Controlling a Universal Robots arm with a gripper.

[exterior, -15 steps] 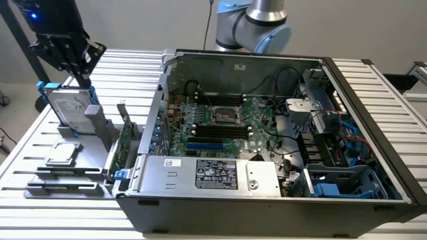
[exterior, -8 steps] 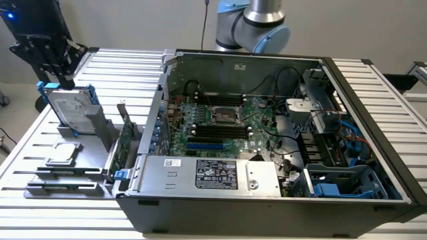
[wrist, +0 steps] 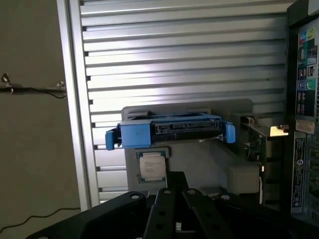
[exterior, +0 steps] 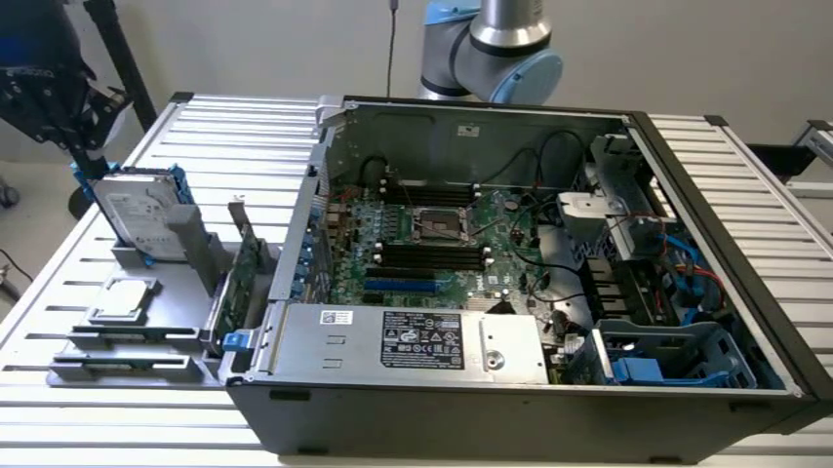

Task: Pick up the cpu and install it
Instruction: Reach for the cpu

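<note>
Over at the exterior view's left, the dark hand (wrist: 175, 186) hangs high above the grey parts rack (exterior: 131, 369), pointing down at it, its two fingers (wrist: 162, 209) pressed together with no gap between them. Under it, one silver hard drive (exterior: 137, 210) with blue rails stands on edge in the rack. Just in front of it, one cpu (exterior: 120, 297) lies flat in its own shallow tray on the rack, silver top up, apart from the hand. From the wrist camera the cpu (wrist: 151, 166) sits right beside the hard drive (wrist: 169, 132), a short way off the fingertips. Moving right, one green expansion card (exterior: 241, 263) stands upright at the rack's edge, next to the one open computer case (exterior: 390, 419) lying on the slatted counter (exterior: 729, 175). Inside, the motherboard's single processor socket (exterior: 439, 226) faces up. Behind the case, the one arm (exterior: 495, 44) rises from its grey and blue base.
</note>
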